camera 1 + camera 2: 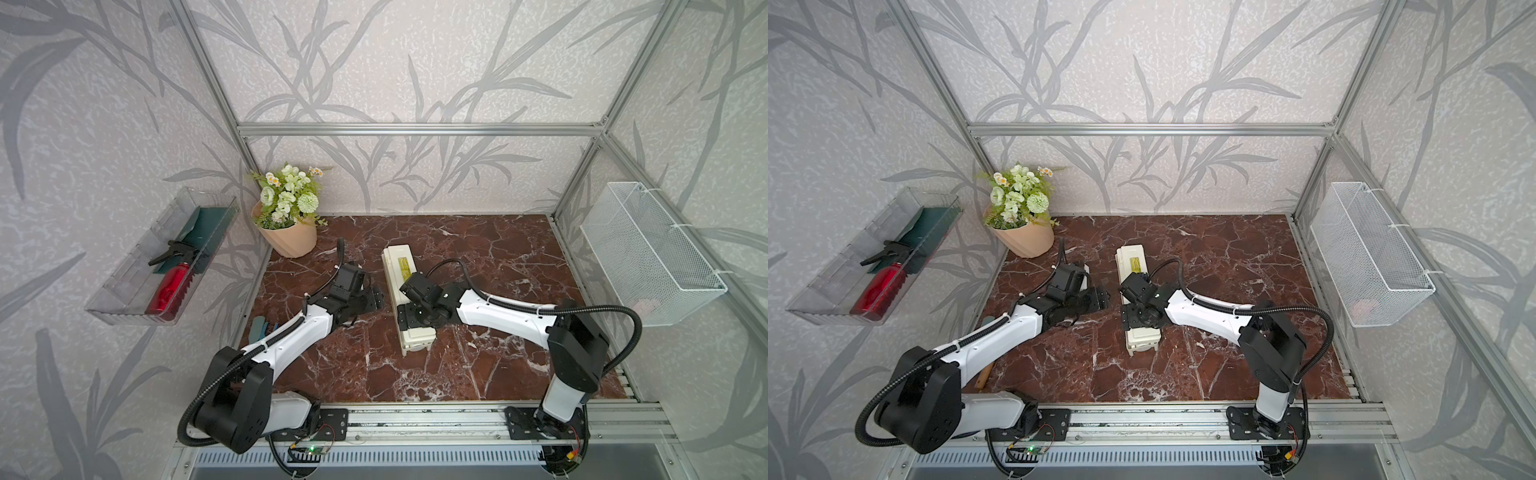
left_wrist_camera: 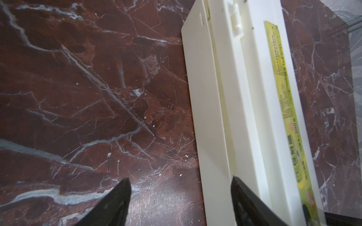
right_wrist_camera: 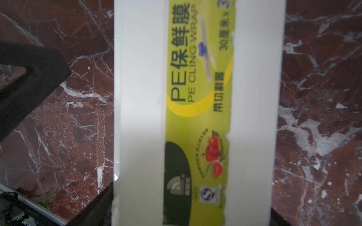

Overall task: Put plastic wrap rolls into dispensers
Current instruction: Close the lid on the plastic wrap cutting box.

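The dispenser (image 1: 395, 259), a long cream-white box with a yellow-green label (image 3: 197, 97), lies mid-table with its lid down. My right gripper (image 1: 409, 318) reaches down over the box's near half. In the right wrist view its dark fingers (image 3: 98, 203) stand against both long sides, shut on the dispenser. My left gripper (image 1: 376, 299) hovers just left of the box. In the left wrist view it (image 2: 180, 178) is open, with one fingertip (image 2: 241, 193) over the dispenser's side flap (image 2: 205, 117) and the other over the marble. The plastic wrap roll is out of view.
A peach pot of flowers (image 1: 291, 243) stands at the back left corner. A clear wall tray (image 1: 124, 286) on the left holds a red spray bottle (image 1: 170, 286). A white wire basket (image 1: 648, 257) hangs on the right. A teal tool (image 1: 259, 328) lies beside the left arm.
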